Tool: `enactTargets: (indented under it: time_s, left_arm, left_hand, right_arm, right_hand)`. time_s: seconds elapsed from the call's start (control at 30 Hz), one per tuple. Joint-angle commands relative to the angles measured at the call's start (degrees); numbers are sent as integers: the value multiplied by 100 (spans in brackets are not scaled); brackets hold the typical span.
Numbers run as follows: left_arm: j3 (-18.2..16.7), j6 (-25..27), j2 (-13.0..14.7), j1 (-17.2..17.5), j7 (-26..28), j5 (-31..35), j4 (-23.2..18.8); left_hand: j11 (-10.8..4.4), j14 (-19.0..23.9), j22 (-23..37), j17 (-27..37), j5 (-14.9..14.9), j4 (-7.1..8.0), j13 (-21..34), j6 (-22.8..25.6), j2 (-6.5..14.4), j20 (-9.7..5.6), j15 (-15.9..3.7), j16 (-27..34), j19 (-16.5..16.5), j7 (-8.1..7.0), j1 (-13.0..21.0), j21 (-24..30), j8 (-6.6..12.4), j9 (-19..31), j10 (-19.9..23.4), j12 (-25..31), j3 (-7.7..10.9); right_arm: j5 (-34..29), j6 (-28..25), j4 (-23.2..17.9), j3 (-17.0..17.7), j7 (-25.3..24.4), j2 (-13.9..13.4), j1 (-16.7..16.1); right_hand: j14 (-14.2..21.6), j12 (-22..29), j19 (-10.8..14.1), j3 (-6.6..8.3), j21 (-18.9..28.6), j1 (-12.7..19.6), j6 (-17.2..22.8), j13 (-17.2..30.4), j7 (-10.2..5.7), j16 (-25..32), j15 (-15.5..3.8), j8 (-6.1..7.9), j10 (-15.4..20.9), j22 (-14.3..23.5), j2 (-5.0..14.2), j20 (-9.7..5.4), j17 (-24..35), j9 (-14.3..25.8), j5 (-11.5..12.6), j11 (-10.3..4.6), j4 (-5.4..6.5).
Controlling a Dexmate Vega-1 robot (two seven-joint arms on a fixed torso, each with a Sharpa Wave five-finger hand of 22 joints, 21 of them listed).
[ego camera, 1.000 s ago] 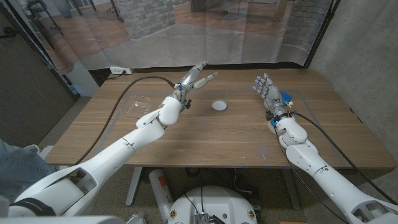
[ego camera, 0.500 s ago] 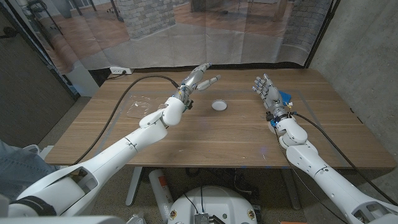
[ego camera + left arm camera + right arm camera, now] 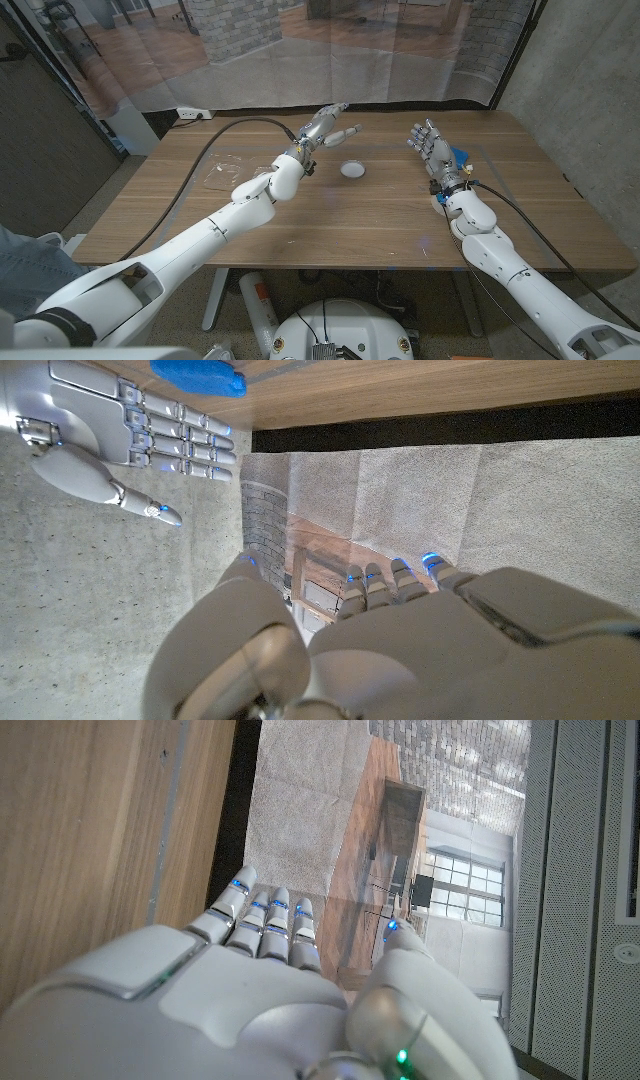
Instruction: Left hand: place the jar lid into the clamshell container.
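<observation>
The white round jar lid (image 3: 352, 169) lies on the wooden table (image 3: 330, 225) near its middle. My left hand (image 3: 326, 125) hovers just behind and left of the lid, fingers spread and holding nothing; its back fills the lower left wrist view (image 3: 400, 640). A clear clamshell container (image 3: 223, 169) sits faintly visible on the table's left part, left of my left forearm. My right hand (image 3: 428, 142) stands upright with fingers apart at the right, empty; it also shows as the right hand (image 3: 115, 425) and from behind (image 3: 260, 990).
A small blue object (image 3: 458, 157) lies on the table right beside my right hand, also seen as the blue object (image 3: 198, 377). A black cable (image 3: 215, 135) runs along my left arm. A curtain printed with a room scene hangs behind the far table edge.
My left hand has swung a little to the right, toward the space behind the lid. The right hand, the lid and the container have not moved.
</observation>
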Motion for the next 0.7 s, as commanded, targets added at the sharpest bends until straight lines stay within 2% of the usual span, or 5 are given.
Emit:
enactTargets:
  time_s: [0.03,0.37,0.53,0.6,0.7]
  left_arm:
    - [184,305,-56,-154,-142,296,12]
    - [315,417,-78,-237,-209,452,88]
    - [351,507,-86,-242,-241,504,78]
    - [367,565,-98,-237,-239,535,65]
    - [396,632,-118,-237,-249,570,57]
  left_hand:
    - [-8,29,14,6,42,-16,13,6,27,81,6,-9,-141,-8,78,7,3,10,30,-14,6]
    - [55,50,15,7,44,-33,14,16,20,153,40,-8,-80,12,106,10,-1,12,42,-18,-5]
    - [58,129,21,10,48,-60,16,-28,-5,394,46,13,64,1,140,40,-25,15,29,-32,-26]
    - [78,156,34,15,52,-74,18,-44,-19,630,86,13,209,0,160,79,-34,17,20,-40,-44]
    - [70,279,46,25,54,-78,21,-65,-25,749,119,54,306,-21,168,107,-42,19,11,-45,-58]
  right_arm:
    - [23,55,-14,18,-3,27,-21]
    - [-7,77,38,-10,-33,91,29]
    - [-2,92,105,-29,-4,126,70]
    - [0,99,128,-33,6,137,81]
    - [0,110,151,-36,16,145,91]
  right_hand:
    - [51,-4,58,11,-13,14,51,14,-26,12,-9,14,47,23,30,-168,8,9,-32,3,-35]
    - [75,-7,86,11,-37,17,79,15,-67,13,-36,20,76,24,42,-176,8,10,-33,-8,-43]
    - [81,-12,97,10,-54,18,86,15,-69,10,-34,20,83,24,46,-178,8,11,-33,-6,-48]
    - [83,-14,112,10,-54,19,85,15,-64,10,-36,19,84,25,48,-187,8,11,-33,-15,-49]
    - [106,-15,123,11,-59,19,85,15,-64,17,-33,18,90,25,53,-183,9,11,-33,-21,-50]
